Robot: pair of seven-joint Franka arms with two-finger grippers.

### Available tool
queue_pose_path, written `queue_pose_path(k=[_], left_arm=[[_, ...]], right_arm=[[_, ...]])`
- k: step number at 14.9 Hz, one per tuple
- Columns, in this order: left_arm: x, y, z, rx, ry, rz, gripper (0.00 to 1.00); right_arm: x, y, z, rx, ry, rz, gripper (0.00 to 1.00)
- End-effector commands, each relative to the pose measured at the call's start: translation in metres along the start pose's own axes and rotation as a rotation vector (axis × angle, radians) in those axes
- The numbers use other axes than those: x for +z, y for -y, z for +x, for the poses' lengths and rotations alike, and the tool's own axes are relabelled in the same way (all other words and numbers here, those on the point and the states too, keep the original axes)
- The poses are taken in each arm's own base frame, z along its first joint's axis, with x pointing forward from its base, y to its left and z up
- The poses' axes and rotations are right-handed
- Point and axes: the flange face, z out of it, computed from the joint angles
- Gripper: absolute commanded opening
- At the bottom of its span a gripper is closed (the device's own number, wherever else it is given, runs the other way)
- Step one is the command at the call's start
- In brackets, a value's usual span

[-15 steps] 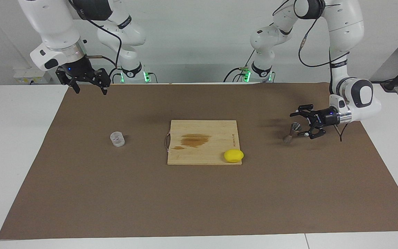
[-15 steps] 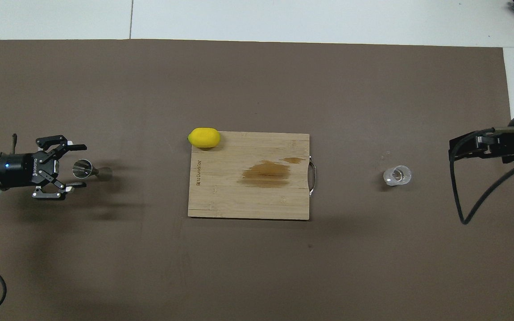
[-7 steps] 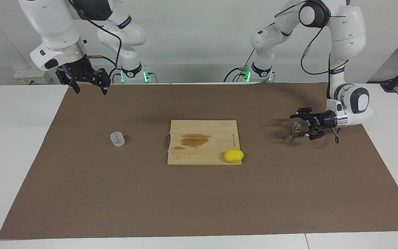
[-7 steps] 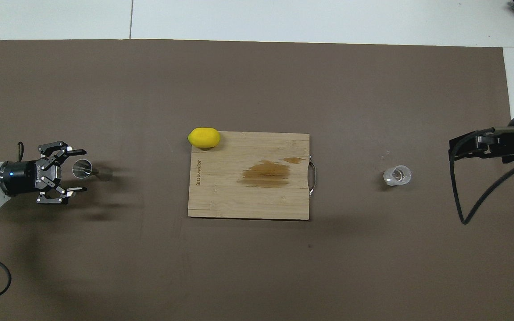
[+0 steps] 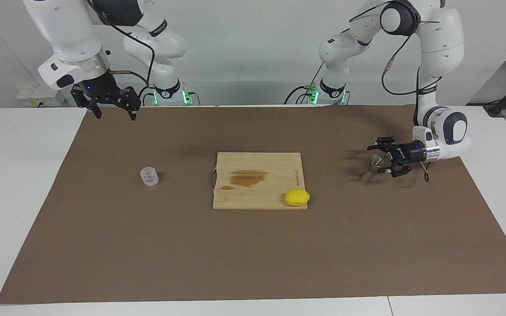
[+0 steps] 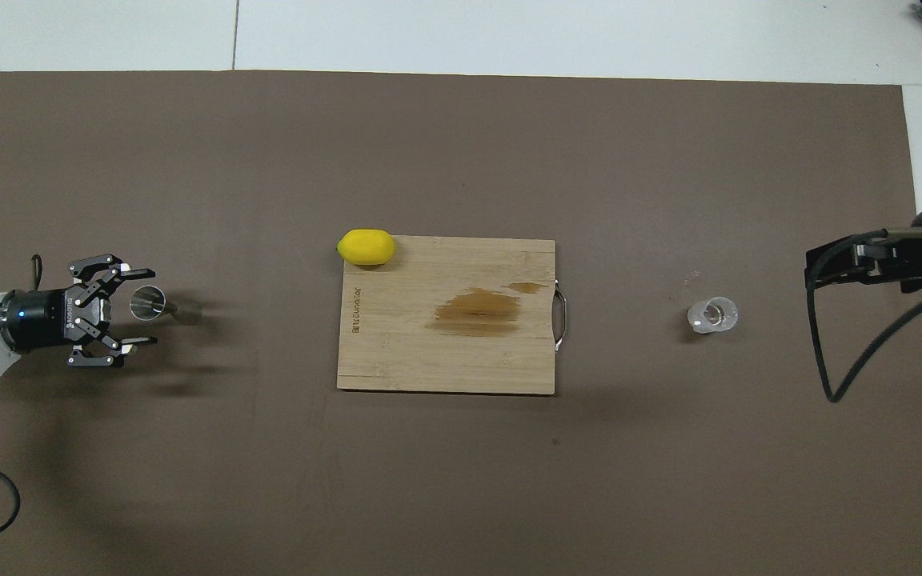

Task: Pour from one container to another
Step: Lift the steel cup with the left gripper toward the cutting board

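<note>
The grey metal jigger (image 5: 368,170) stands on the brown mat toward the left arm's end of the table; it also shows in the overhead view (image 6: 158,304). My left gripper (image 5: 379,160) is open and held sideways low over the mat, with its fingertips on either side of the jigger's upper cone, not closed on it; the overhead view (image 6: 146,306) shows it too. The clear faceted glass cup (image 5: 149,176) stands alone toward the right arm's end (image 6: 713,314). My right gripper (image 5: 114,113) is open and empty, and waits raised over the mat's edge by its base (image 6: 845,266).
A wooden cutting board (image 5: 244,198) with a brown stain lies mid-table between the cup and the jigger (image 6: 445,364). A yellow lemon (image 5: 297,197) rests on the board's corner farthest from the robots, on the left arm's side (image 6: 366,247).
My left gripper has dropped slightly, turned at the wrist and shifted a little sideways. The jigger, the cup and the right arm have not moved.
</note>
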Motion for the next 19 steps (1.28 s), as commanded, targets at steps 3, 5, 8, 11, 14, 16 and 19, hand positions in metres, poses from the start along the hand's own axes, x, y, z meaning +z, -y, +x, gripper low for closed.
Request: queue_pose_path(k=[3,5,8,11,14,16,19], left_arm=[[-0.001,-0.004,-0.005,0.020,-0.016,0.024,1.00],[-0.004,-0.004,-0.004,0.022,-0.021,0.032,0.90],[-0.007,-0.005,-0.004,0.022,-0.026,0.038,0.64],[-0.007,-0.005,-0.004,0.023,-0.026,0.040,0.34],[-0.005,-0.001,-0.001,0.030,-0.031,0.048,0.21],[0.001,0.009,0.008,0.037,-0.045,0.051,0.19],[0.027,0.025,0.025,-0.061,-0.045,0.006,0.20]], right_arm=[[0.000,-0.003,0.000,-0.014,0.010,-0.003,1.00],[0.000,-0.003,0.000,-0.014,0.010,-0.003,1.00],[0.000,-0.002,0.000,-0.016,0.010,-0.003,1.00],[0.000,-0.003,0.000,-0.014,0.010,-0.003,1.00],[0.000,-0.003,0.000,-0.014,0.010,-0.003,1.00],[-0.001,-0.003,0.000,-0.014,0.009,-0.003,1.00],[0.000,-0.002,0.000,-0.016,0.010,-0.003,1.00]])
